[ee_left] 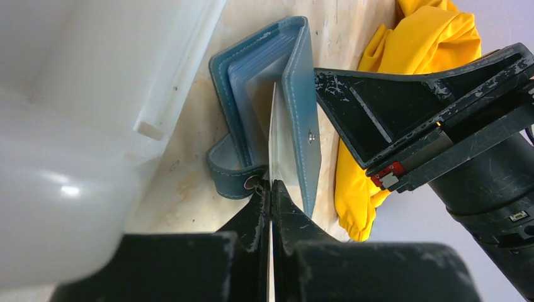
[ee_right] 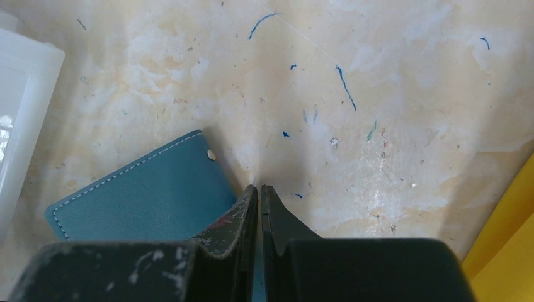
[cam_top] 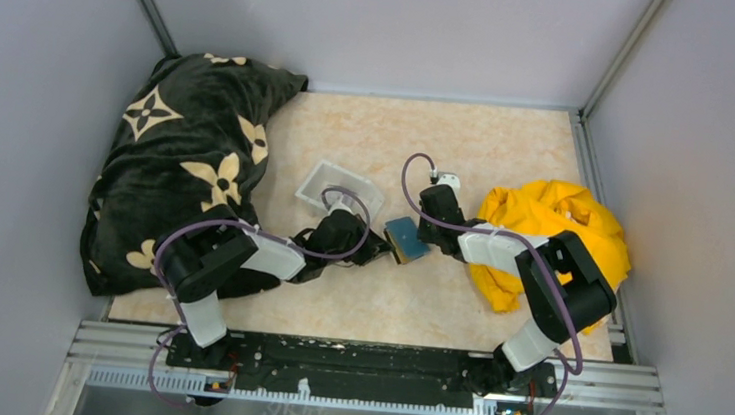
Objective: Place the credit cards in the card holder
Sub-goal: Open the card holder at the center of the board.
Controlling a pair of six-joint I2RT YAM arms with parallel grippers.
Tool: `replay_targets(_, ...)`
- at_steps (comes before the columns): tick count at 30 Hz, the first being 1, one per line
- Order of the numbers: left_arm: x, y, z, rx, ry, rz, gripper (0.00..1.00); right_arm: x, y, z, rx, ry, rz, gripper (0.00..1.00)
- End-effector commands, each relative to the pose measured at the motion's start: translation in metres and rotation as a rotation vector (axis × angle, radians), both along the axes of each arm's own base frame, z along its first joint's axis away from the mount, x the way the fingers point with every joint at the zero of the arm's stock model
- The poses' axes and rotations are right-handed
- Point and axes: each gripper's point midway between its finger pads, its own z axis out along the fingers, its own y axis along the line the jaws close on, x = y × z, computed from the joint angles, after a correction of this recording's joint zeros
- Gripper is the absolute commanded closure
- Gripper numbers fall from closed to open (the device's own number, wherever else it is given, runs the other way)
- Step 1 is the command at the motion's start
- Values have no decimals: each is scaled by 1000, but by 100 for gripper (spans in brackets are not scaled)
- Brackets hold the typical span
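One credit card point(ee_left: 281, 151) is in sight, a thin pale card seen almost edge-on, and the left gripper point(ee_left: 271, 185) has its two fingers pressed tight on the card's near end. The card's far end reaches in among the clear sleeves of the single card holder point(ee_left: 302, 94), a teal wallet with pale stitching and a small metal snap. The wallet is opened like a book at the middle of the table point(cam_top: 429, 143), between the two arms. The right gripper point(ee_right: 259, 189) comes at the card holder from the right. Its fingers are drawn nearly together with only a thin slit between them, and a sliver of teal shows in that slit, so it appears to be pinching the edge of the wallet's right-hand cover. How many cards already sit in the sleeves cannot be told, and no other loose card can be made out. One clear-white plastic tray point(cam_top: 322, 170) lies just to the far left of the wallet, beside the left gripper. One black blanket point(cam_top: 188, 152) with cream flower shapes is heaped along the left side of the table. One bunched yellow cloth point(cam_top: 543, 218) lies on the right side, just behind the right arm's forearm.
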Motion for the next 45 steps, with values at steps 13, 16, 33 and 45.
replay_targets(13,23,-16,32,-39,-151,-8,100,-40,6,-33,-32,163,91,93)
replay_targets(16,24,-19,39,-46,-171,-13,100,-42,10,-32,-35,166,104,93)
replay_targets(33,24,-28,47,-88,-189,-42,100,-60,3,-48,-65,232,95,92)
replay_targets(45,26,-36,47,-85,-202,-57,100,-57,-31,-50,-42,228,-48,92)
